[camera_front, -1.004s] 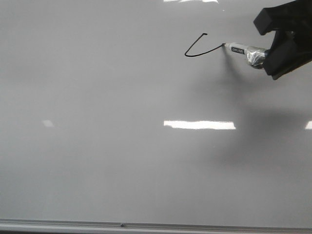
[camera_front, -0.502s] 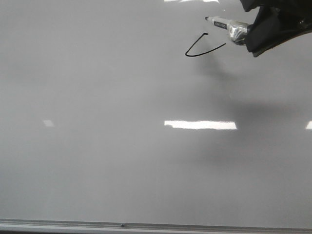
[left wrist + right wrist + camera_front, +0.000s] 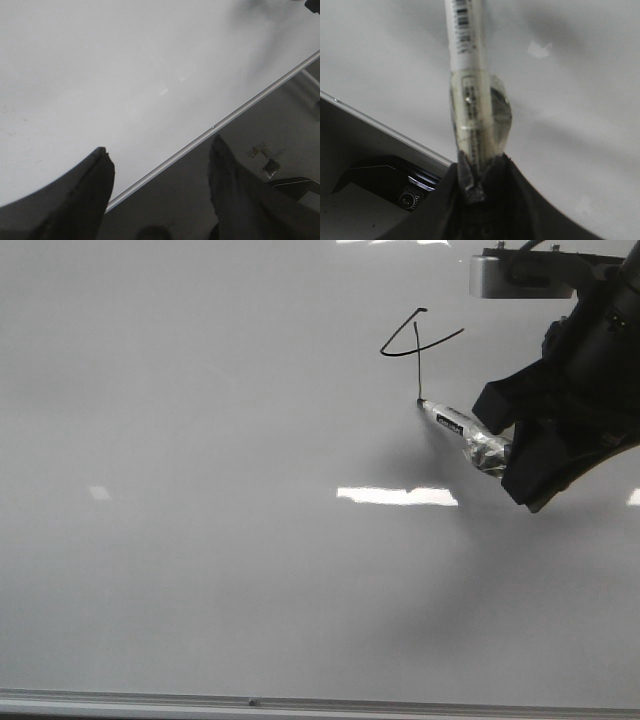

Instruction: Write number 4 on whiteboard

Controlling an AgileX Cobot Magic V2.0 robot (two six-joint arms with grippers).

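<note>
The whiteboard (image 3: 200, 570) fills the front view, with its silver frame along the near edge. A thin black open-top number 4 (image 3: 417, 340) is drawn at the upper right, its stem running down to the marker tip. My right gripper (image 3: 512, 455) is shut on a white marker (image 3: 455, 425) wrapped in clear tape, whose tip touches the board at the foot of the stem. In the right wrist view the marker (image 3: 470, 75) stands out from the shut gripper (image 3: 480, 175). My left gripper (image 3: 160, 165) is open and empty over the whiteboard's edge (image 3: 215, 127).
Bright light reflections (image 3: 397, 496) lie on the board. Beyond the board's frame the left wrist view shows a dark surface with a small metal bracket (image 3: 265, 160). The right wrist view shows a black base part (image 3: 385, 182) beside the board's edge.
My right gripper moved the marker from the end of the crossbar up off the board, then down, drawing the vertical stem of the 4. The marker tip now rests at the stem's foot.
</note>
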